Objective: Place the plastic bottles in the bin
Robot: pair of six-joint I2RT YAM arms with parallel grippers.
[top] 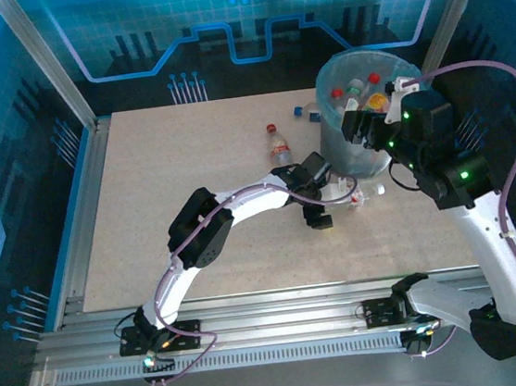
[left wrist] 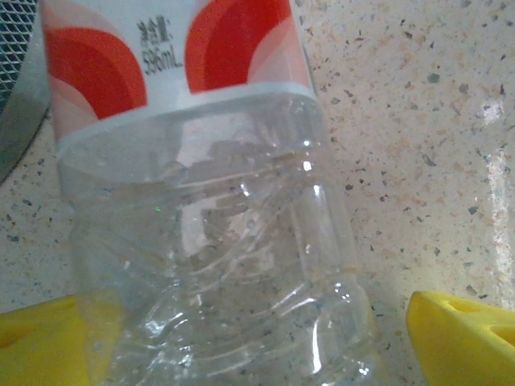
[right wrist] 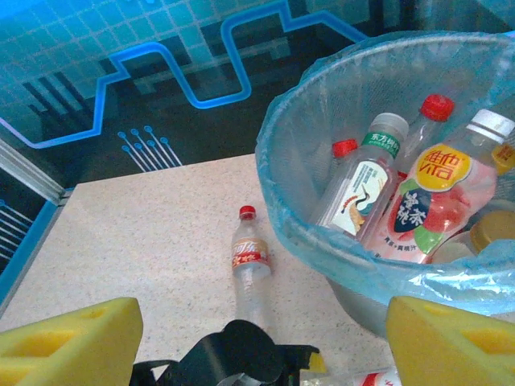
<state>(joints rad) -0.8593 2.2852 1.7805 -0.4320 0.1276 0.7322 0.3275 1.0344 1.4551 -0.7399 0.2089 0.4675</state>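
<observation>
We have the left hand open astride the bottle, whose long axis runs straight out ahead of it; our right hand hangs open at the bin.

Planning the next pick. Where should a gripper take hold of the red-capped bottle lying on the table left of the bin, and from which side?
Probably the clear lower body of the red-capped bottle, from straight above. It lies flat on the table, cap toward the far edge, so fingers closing across its narrow width should seat well.
</observation>
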